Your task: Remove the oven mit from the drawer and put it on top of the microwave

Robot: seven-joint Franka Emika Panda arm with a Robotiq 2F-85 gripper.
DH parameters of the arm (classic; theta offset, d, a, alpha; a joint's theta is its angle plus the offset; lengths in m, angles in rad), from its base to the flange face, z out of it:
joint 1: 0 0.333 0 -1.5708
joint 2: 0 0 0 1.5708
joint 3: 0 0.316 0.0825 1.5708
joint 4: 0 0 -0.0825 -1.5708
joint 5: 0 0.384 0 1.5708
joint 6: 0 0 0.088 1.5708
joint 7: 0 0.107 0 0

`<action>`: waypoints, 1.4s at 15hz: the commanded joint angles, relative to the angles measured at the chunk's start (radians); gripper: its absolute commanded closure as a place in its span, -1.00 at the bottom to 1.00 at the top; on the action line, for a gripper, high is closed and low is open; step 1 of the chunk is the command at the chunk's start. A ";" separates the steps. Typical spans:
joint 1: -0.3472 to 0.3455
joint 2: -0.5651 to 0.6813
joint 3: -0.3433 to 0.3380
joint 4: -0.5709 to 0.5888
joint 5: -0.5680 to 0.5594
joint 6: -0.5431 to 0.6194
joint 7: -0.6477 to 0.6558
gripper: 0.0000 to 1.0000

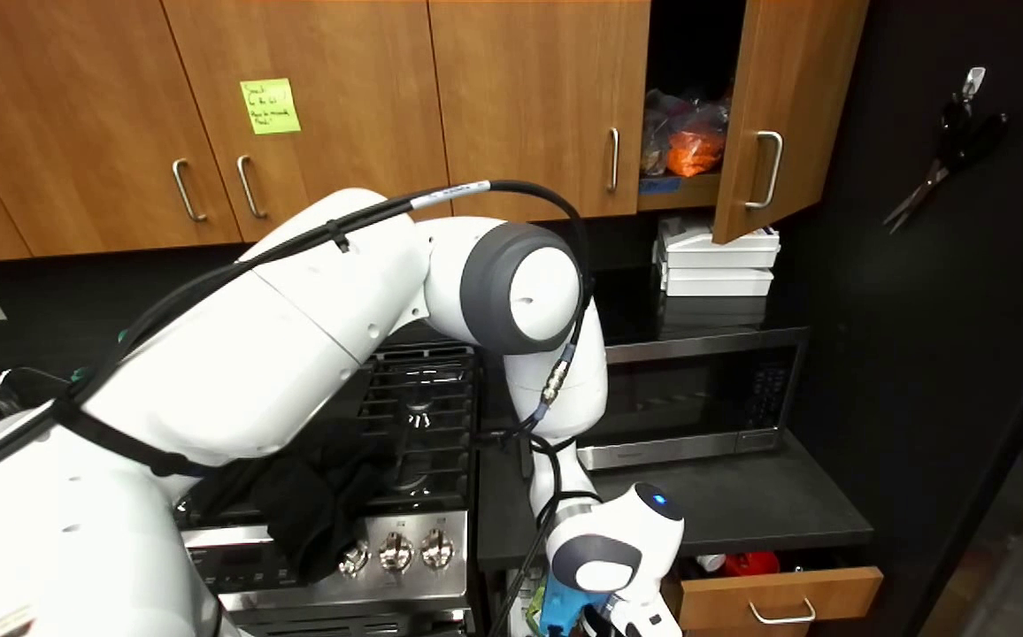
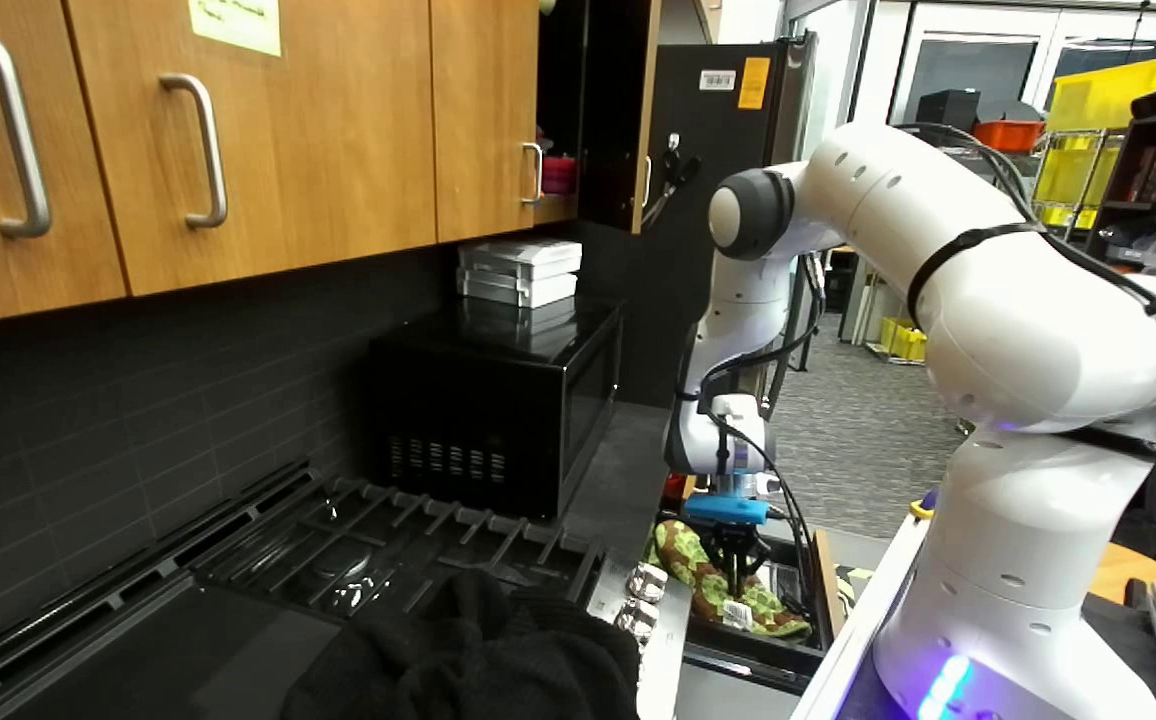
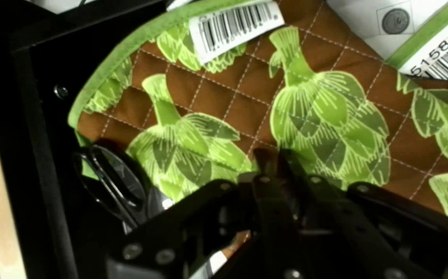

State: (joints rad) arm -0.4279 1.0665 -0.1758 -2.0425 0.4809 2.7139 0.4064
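The oven mit, brown quilted cloth with green artichokes and a green edge (image 3: 332, 120), fills much of the wrist view. In an exterior view the oven mit (image 2: 708, 585) lies in the open drawer (image 2: 826, 585), inside a black tray. My gripper (image 2: 736, 590) points down at a slant onto its middle. In the wrist view the fingertips of my gripper (image 3: 272, 155) are close together on the cloth, and a crease runs towards them. The cloth between the tips is mostly hidden. The microwave (image 1: 684, 394) stands on the counter behind the drawer; its black side (image 2: 468, 430) also shows.
White boxes (image 1: 719, 265) stand on the microwave. An upper cabinet door (image 1: 790, 115) hangs open above it. Another open drawer (image 1: 781, 597) holds red things. A black cloth (image 2: 478, 655) lies on the stove. Black-handled scissors (image 3: 119, 186) lie beside the mit. The counter edge is close to my wrist.
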 commanded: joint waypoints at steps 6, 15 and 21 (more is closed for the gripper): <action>-0.002 0.030 0.007 -0.028 0.008 0.045 -0.041 0.48; 0.032 -0.058 -0.044 -0.040 -0.008 -0.032 -0.019 -0.44; 0.069 -0.111 -0.091 -0.050 -0.012 -0.021 -0.005 -1.00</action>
State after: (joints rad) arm -0.3810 1.0088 -0.2449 -2.0580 0.4779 2.6980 0.3850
